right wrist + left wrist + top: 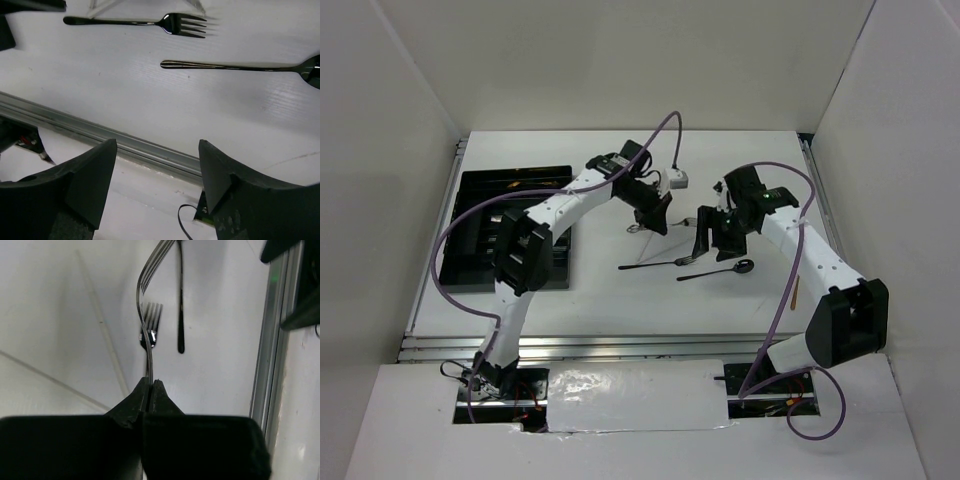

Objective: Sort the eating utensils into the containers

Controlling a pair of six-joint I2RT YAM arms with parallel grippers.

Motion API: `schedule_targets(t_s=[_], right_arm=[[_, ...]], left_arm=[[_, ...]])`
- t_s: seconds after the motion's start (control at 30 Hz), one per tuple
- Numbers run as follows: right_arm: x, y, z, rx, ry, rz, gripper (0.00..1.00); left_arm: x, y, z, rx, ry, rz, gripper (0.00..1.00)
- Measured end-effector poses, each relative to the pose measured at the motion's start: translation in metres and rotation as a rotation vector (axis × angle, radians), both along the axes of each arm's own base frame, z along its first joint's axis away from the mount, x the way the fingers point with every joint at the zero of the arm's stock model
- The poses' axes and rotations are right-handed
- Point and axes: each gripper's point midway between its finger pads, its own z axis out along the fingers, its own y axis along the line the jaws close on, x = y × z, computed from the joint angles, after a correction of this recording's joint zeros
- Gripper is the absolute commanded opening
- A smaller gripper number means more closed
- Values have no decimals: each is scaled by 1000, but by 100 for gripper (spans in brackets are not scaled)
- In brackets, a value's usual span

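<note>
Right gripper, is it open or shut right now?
Open. The right gripper shows its jaws wide apart, with nothing between them.

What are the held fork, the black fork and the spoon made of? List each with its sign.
The held fork looks like polished steel: thin, silvery, mirror-bright. The black fork is probably metal under a glossy black coating, given sharp highlights along its handle. The spoon has the same glossy black look; coated metal likely, plastic not ruled out.

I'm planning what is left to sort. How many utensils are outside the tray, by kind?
Forks: 2 (silver fork held in the left gripper, black fork lying loose)
Spoons: 1 (black spoon)
Kind unclear: at least 1 (brown-handled utensil by the right arm)
Total: at least 4
</note>
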Motion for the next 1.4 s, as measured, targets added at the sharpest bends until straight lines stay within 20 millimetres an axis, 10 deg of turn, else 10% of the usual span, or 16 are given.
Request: schedule_targets(t_s=[0.57,0.97,1.17,1.4], right_arm=[[38,-40,29,-13,-174,-243,77],[35,-36,26,6,-161,-230,76],[33,-31,26,31,-151,-207,76],[31,-27,26,47,-145,-186,76]], left_arm=[[100,71,6,-1,124,674,0],[17,285,130,-104,-58,1845,0],[-26,336,104,59,-45,2207,0],[-60,334,50,287,18,2410,0]])
